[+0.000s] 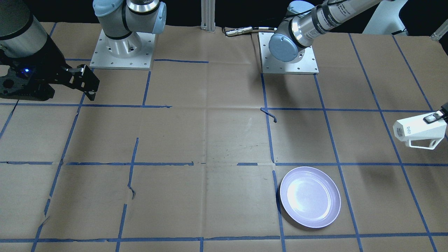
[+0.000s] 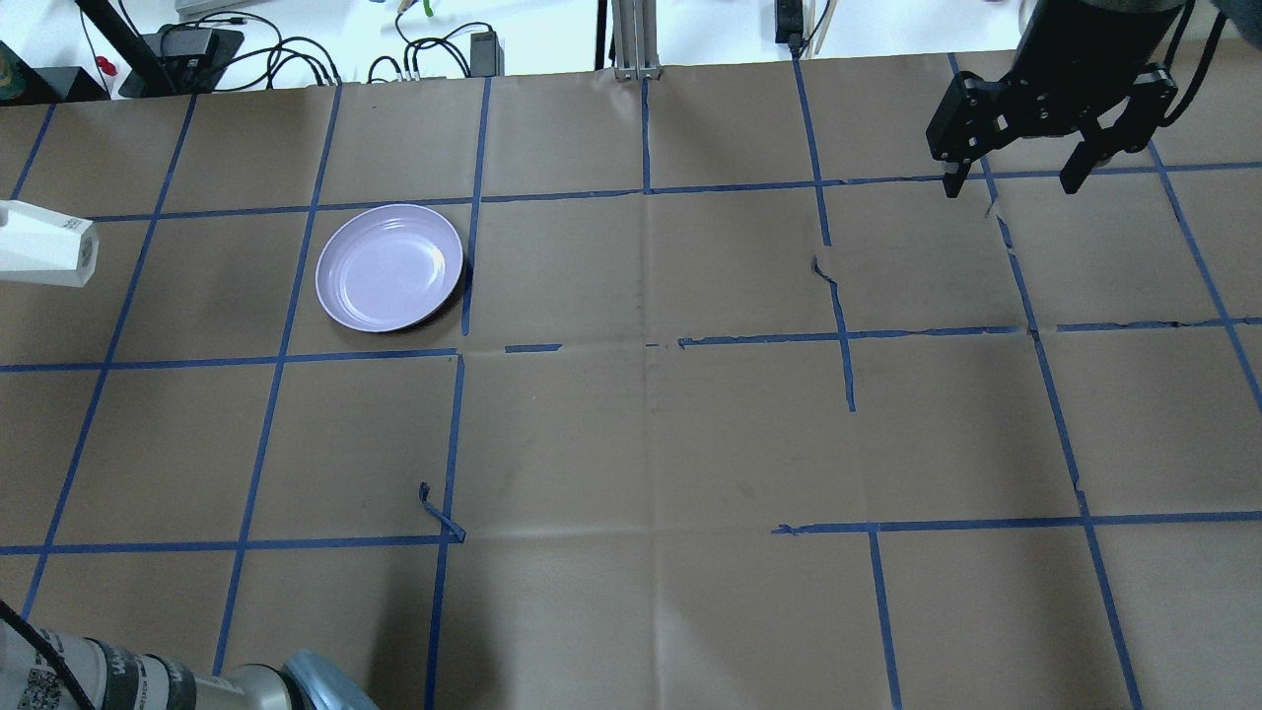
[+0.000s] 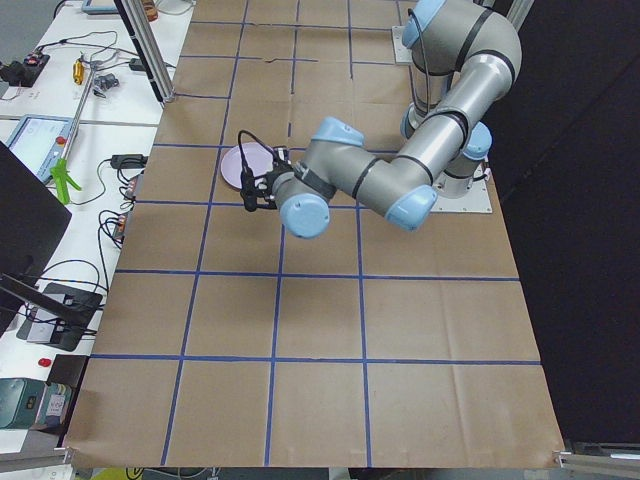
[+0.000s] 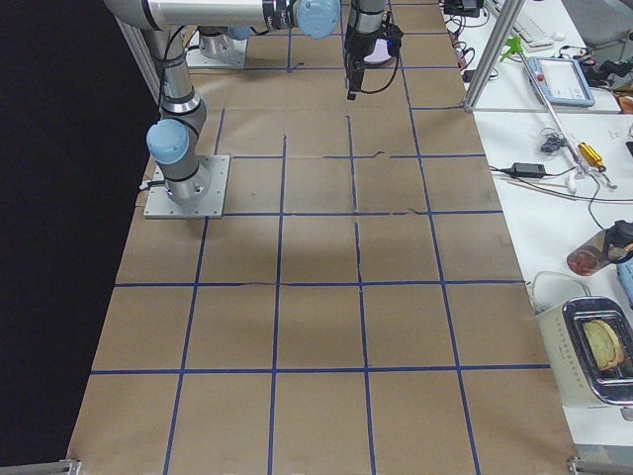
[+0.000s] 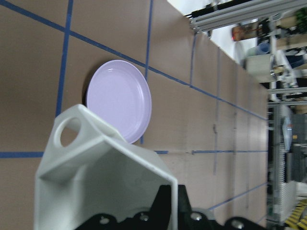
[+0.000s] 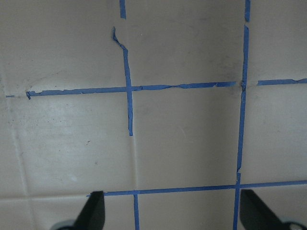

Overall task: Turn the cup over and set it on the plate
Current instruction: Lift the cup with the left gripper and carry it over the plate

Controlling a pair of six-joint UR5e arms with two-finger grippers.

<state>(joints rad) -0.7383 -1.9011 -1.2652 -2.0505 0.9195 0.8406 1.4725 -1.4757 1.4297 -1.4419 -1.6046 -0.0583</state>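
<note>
Pinching the cup [image 1: 418, 129] in the left jaws, holding it sideways above the surface [image 2: 631, 444], well left of the bare plate [image 1: 310, 197]. Hanging the right jaws spread and empty, far right. Judging pickup done, flip partway, placing not yet begun.

Near left arm [image 3: 400, 175] reaches over table [image 3: 330, 380]; plate [image 3: 230, 165] partly hidden behind it.

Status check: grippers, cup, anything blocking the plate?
Left gripper jaws shut on cup, held sideways above table. Right gripper jaws open, holding nothing. Plate empty; nothing visible between cup and plate.
</note>
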